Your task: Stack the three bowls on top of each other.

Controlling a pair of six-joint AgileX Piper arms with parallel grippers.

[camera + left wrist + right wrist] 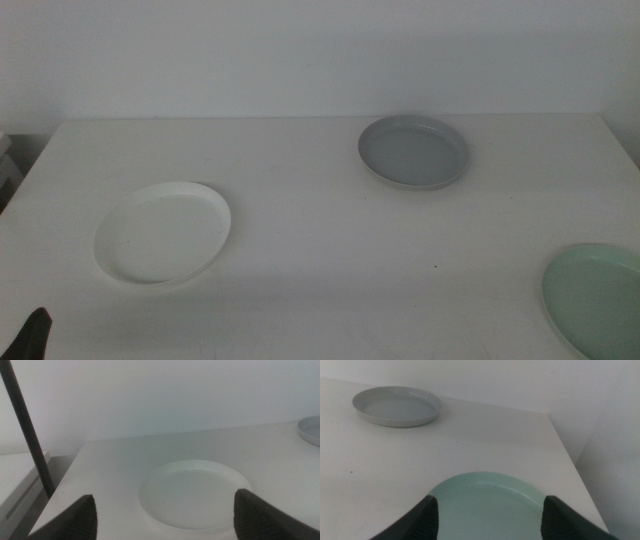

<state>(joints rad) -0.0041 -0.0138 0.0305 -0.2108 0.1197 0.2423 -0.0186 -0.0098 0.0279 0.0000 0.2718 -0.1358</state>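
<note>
Bowls lie single on the white table (300,250), none stacked, so by my reading the task stands at its very first step. Taking the table's middle as the clock's centre in the middle view, the white bowl (163,232) sits toward 8 o'clock, the grey bowl (414,150) toward 1 o'clock, and the mint green bowl (598,298) toward 4 o'clock, cut by the picture's edge. All three are well apart.

The left gripper (165,515) shows only as a dark tip at the bottom left corner of the middle view; in its wrist view the two jaws stand wide apart with the white bowl (195,494) between and beyond them, untouched. The right gripper (487,512) is out of the middle view; its jaws are likewise spread, framing the mint green bowl (487,507), and hold nothing.

The next move likely calls for one gripper to come down on a low rim and pinch it, then carry that bowl over another. The rims are shallow, so the grip would need care.

The mint green bowl lies near the table's right edge, and the white bowl is not far from the left edge, where a dark pole (27,430) stands beside the table. Bare tabletop between the bowls gives open room.
</note>
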